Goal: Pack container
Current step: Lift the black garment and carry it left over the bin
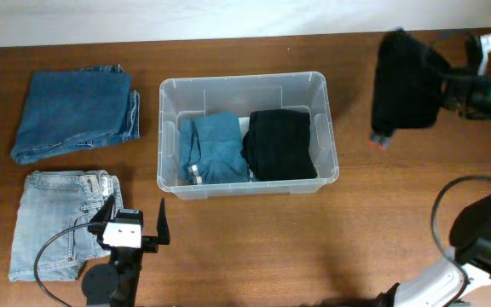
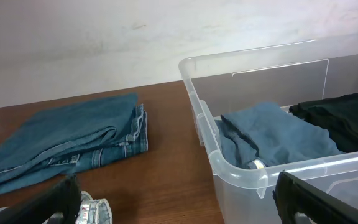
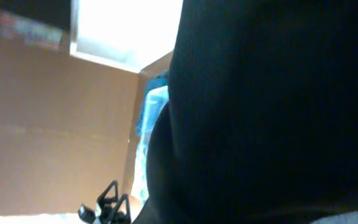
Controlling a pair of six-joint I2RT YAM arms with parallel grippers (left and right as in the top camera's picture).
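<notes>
From above, the container (image 1: 328,111) stands in the middle of the table (image 1: 314,247), with bare wood in front of it and on its right side. Inside it, a blue folded garment lies on the left and a black folded garment (image 1: 280,145) on the right, touching each other. Dark jeans (image 1: 75,112) and light jeans (image 1: 58,223) lie left of the container, apart from it. The left gripper (image 1: 135,217) is wide open and holds nothing, at the right edge of the light jeans. A black cloth (image 1: 406,77) is at the end of the right arm (image 1: 484,95).

The left wrist view shows the near corner of the container just beside the right finger (image 2: 316,199).

In the right wrist view the black cloth fills most of the picture. The right gripper's jaws are closed on the cloth.
</notes>
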